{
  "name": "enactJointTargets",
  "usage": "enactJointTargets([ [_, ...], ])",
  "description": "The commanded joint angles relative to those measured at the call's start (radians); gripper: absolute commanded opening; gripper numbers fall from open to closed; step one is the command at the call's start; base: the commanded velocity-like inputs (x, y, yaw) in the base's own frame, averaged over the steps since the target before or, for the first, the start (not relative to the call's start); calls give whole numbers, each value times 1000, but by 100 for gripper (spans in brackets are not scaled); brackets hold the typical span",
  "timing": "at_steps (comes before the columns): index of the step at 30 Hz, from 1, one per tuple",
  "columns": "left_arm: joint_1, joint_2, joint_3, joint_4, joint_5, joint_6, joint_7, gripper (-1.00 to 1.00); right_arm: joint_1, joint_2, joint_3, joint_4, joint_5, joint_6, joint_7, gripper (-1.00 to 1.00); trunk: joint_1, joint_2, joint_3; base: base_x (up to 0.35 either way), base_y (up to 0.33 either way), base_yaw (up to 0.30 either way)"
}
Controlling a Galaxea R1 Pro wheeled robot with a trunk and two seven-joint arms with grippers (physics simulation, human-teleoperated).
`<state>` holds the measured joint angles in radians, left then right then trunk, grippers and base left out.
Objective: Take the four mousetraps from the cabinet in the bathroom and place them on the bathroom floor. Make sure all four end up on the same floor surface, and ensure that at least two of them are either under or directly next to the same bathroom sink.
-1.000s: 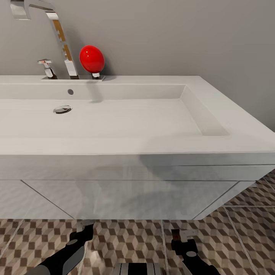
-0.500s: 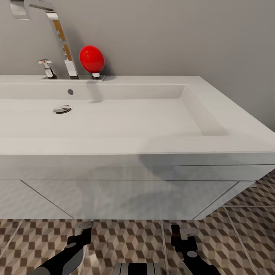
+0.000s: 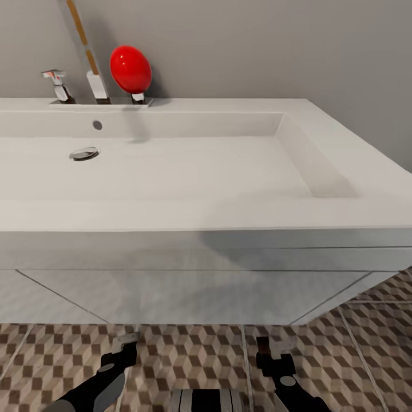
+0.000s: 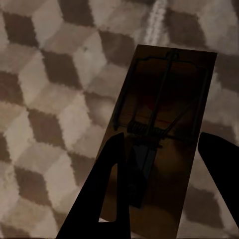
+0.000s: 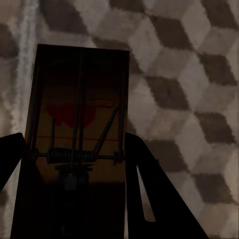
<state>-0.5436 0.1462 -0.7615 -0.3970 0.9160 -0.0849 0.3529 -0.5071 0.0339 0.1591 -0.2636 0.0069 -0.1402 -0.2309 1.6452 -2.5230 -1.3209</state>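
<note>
Left gripper [image 4: 164,149] and right gripper [image 5: 69,154], at 7 and 5 o'clock below the sink [image 3: 171,171], each pinch one mousetrap [image 4: 159,129] [image 5: 74,124] above the floor [image 3: 200,355].

Bathroom sink [image 3: 171,171] ahead, above bathroom floor [image 3: 194,360]; mousetrap [image 4: 159,134] between left gripper [image 4: 167,164] fingers, another mousetrap [image 5: 74,139] between right gripper [image 5: 72,164] fingers.

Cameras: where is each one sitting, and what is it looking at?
Head view: from the robot's head, facing down at the bathroom sink; both arms show.
Left wrist view: looks along the left pincer at a mousetrap.
Right wrist view: looks along the right pincer at another mousetrap.
Shared: all three see the bathroom floor.
</note>
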Motion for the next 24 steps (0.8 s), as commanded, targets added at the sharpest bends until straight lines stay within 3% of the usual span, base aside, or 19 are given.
enactJointTargets([
  [1,-1,1,-9,-2,10,-5,6,-100,-1,0,6,1,-2,-2,-5,-100,0,-1,-5,0,0,0],
  [7,-1,1,-9,-2,11,-6,6,-100,-1,0,7,1,-3,-2,-5,-100,3,-2,-28,0,0,0],
  [24,-1,2,-7,-2,14,-4,6,-100,-1,0,7,1,-2,-4,-5,-100,3,-2,-28,0,0,0],
])
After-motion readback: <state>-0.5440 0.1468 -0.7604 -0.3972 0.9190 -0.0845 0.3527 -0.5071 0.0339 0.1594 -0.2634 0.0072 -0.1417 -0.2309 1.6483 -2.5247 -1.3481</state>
